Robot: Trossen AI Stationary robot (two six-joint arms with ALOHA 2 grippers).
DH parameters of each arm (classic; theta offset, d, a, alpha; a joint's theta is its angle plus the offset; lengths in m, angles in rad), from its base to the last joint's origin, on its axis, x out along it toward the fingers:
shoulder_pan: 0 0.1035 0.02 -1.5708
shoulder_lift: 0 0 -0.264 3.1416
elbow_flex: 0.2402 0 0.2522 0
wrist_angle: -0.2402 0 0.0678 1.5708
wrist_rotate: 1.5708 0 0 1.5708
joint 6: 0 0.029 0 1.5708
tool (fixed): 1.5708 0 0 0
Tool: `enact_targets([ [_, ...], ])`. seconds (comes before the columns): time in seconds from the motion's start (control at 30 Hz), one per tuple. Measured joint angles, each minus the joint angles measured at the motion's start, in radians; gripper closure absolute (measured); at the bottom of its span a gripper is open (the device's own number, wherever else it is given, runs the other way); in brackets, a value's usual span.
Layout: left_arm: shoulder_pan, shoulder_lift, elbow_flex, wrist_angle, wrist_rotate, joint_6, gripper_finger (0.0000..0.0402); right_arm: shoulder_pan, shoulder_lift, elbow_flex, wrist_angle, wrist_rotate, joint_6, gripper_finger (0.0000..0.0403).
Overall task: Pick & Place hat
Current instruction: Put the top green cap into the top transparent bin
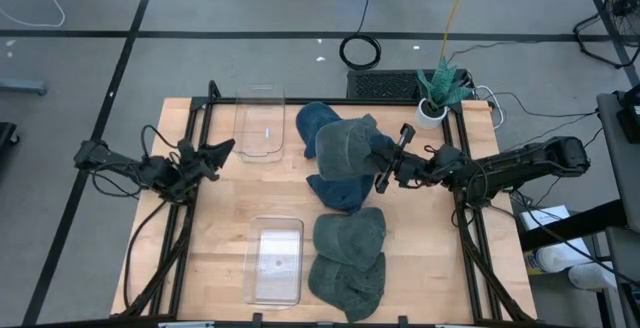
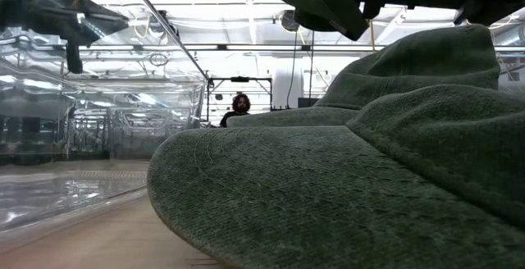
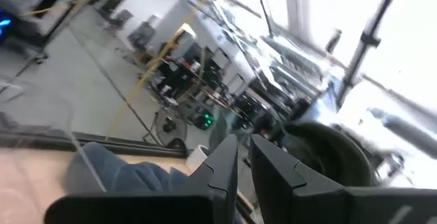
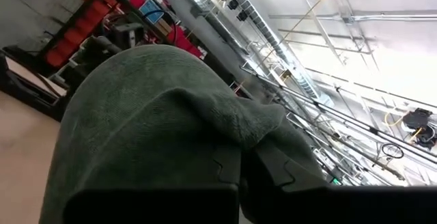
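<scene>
One green hat [image 1: 348, 146] clenched in our right gripper [image 1: 385, 168], lifted above hat pile [image 1: 347, 258]. Carry step; next, release over hat pile. Left gripper [image 1: 213, 155] beside bin, fingers nearly closed, empty.

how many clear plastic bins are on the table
2. One clear bin sits at the far side of the table, just left of the blue hat. The other clear bin sits at the near edge, left of the green hats. None seems hidden.
</scene>
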Motion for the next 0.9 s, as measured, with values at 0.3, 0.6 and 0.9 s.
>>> enact_targets([
  [0.3, 0.141, 0.201, 0.0, 0.068, 0.17, -0.16, 0.035, -0.013, 0.0, 0.0, -0.001, -0.007, 0.001, 0.0403],
  [0.6, 0.216, 0.543, 0.136, 0.298, 0.414, -0.139, 0.0228, -0.086, 0.086, 0.04, 0.036, -0.086, 0.028, 0.0403],
  [0.9, 0.207, 0.868, 0.501, 0.061, 0.478, 0.027, 0.0142, -0.093, 0.258, 0.157, 0.03, -0.068, -0.059, 0.0403],
])
